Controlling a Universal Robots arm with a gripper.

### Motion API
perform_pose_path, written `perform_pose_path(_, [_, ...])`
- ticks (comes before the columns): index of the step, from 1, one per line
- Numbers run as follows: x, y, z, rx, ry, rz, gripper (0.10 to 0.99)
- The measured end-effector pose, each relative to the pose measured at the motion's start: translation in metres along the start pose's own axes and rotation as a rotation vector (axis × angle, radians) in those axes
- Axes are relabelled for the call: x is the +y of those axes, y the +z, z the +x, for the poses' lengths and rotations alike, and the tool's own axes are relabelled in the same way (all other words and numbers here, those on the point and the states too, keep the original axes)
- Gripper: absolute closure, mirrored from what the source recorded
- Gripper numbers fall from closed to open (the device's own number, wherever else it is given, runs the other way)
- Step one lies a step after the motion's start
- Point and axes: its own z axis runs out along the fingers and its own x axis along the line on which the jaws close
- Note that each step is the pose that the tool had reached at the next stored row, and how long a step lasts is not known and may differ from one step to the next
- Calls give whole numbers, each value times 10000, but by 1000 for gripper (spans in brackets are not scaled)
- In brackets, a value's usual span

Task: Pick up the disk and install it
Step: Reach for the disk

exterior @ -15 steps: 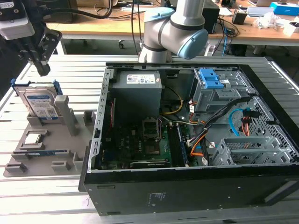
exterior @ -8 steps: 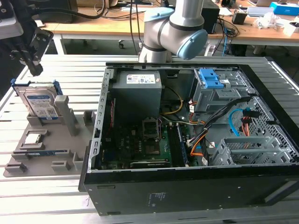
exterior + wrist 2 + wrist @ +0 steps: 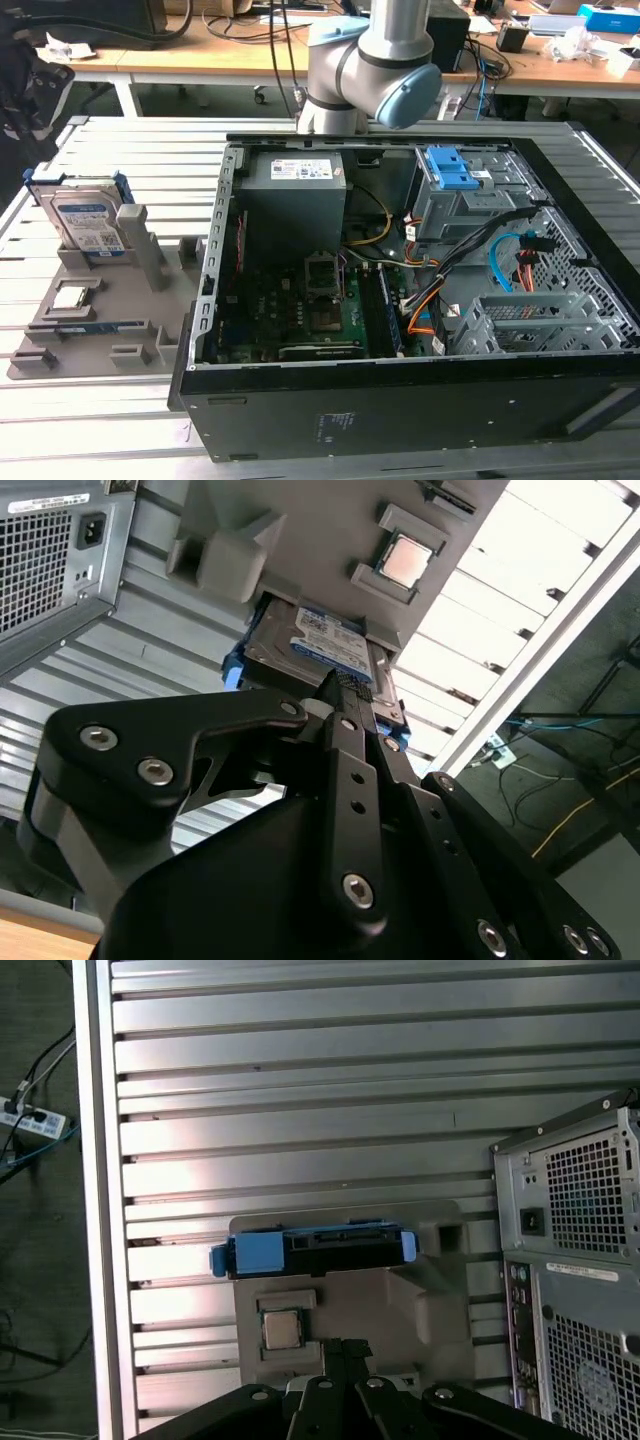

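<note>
- Claw [image 3: 346, 1346] looks pinched shut and empty, hanging clear of the disk [image 3: 320, 1250].
- Disk stands on edge in the grey holder [image 3: 150, 250], beside the computer case [image 3: 400, 420].
- Coming down shut, it could knock the disk over.

**Disk standing in its holder**

The disk [image 3: 88, 222] is a flat silver hard drive with a white-and-blue label, framed by a blue plastic carrier. It stands on edge, label facing outward, slotted into a grey holder [image 3: 150, 300] on the slatted surface [image 3: 120, 150], at the exterior view's left, apart from the open computer case [image 3: 420, 400].
</note>
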Motion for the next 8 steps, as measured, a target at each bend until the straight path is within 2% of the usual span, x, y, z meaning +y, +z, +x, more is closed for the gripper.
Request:
perform_pose_path(6, [-15,-5,205,0,-1,0,980])
perform_pose_path(8, [-18,-6,249,0,0,-1,980])
